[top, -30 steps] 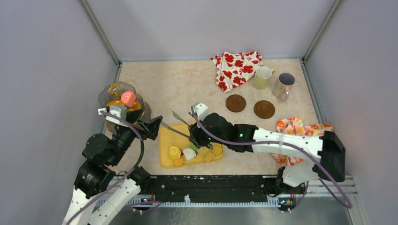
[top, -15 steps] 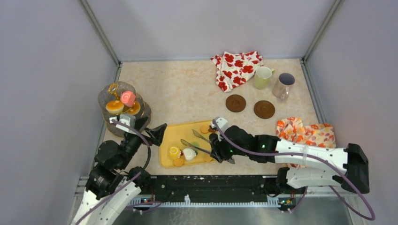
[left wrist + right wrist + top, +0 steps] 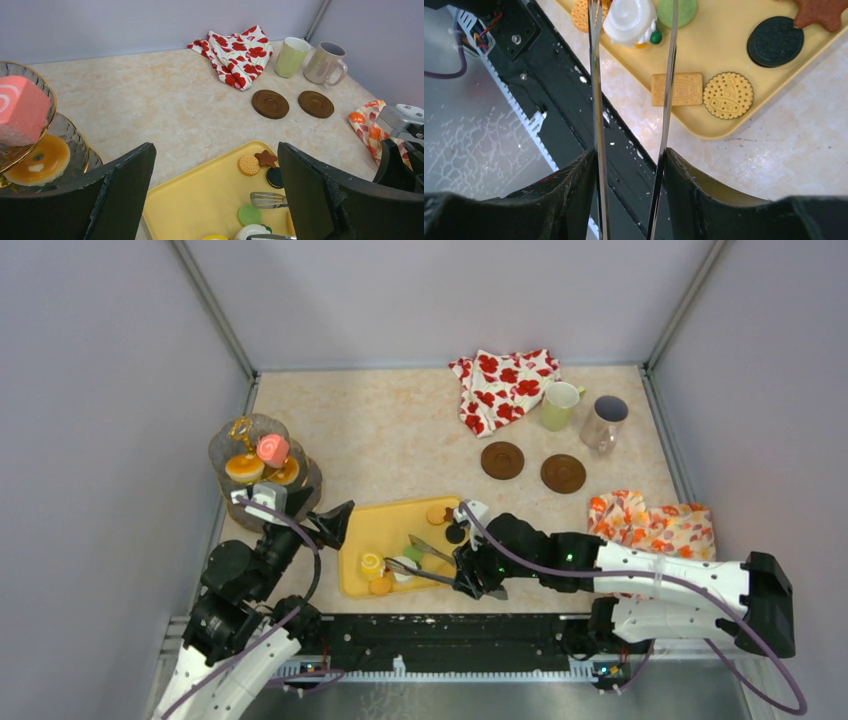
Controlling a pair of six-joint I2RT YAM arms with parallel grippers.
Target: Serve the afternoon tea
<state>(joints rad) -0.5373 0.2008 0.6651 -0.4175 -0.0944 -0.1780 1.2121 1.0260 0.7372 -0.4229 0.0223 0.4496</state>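
Observation:
My right gripper (image 3: pixel 478 575) is shut on the long metal tongs (image 3: pixel 425 560), also seen in the right wrist view (image 3: pixel 629 160). The tongs' arms (image 3: pixel 595 100) stand apart on either side of a white sweet (image 3: pixel 630 22) on the yellow tray (image 3: pixel 365 530). A yellow swirl roll (image 3: pixel 372 564), a green biscuit (image 3: pixel 677 9), a black biscuit (image 3: pixel 774 41) and tan biscuits (image 3: pixel 728 95) lie on the tray. My left gripper (image 3: pixel 335 523) is open and empty by the tray's left corner, beside the tiered stand (image 3: pixel 262 455), which holds a pink roll (image 3: pixel 272 449) and orange tarts (image 3: pixel 244 467).
A pale-yellow mug (image 3: pixel 559 405) and a greyish mug (image 3: pixel 603 420) stand at the back right by a red-flowered cloth (image 3: pixel 505 385). Two brown coasters (image 3: pixel 502 460) (image 3: pixel 563 473) lie in front of them. An orange-flowered cloth (image 3: pixel 650 525) lies under my right arm.
My right gripper has drawn the tongs back from the tray's far left to its near middle, around the white sweet. My left arm has stayed beside the stand.

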